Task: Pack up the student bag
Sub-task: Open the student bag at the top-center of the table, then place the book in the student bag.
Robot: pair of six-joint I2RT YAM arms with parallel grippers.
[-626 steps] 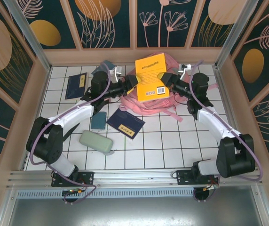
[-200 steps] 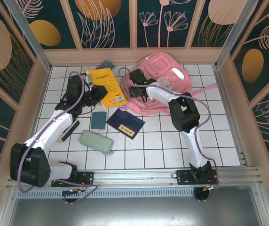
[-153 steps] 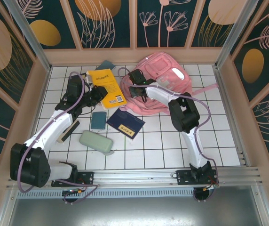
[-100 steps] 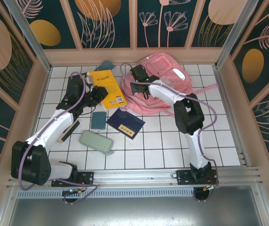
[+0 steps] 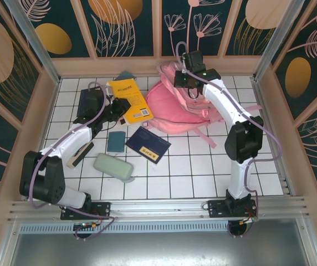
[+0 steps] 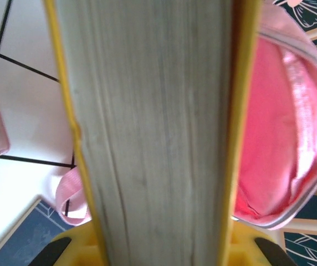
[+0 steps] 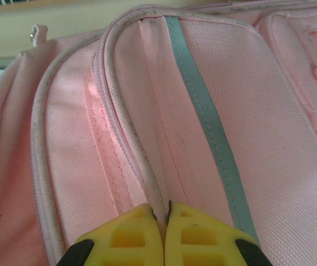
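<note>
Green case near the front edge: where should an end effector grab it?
Pinch the green case across its short width at mid-length, coming straight down. It lies flat on the table, long and rounded, with bare tile along both long sides, so there looks to be room to close on it.

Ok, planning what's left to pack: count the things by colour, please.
Pink: 1, student bag
Yellow: 1, book
Dark blue: 2, notebooks
Teal: 2, small notebook, back booklet
Pale green: 1, case
Total: 7 seen; left arm may hide more.
</note>
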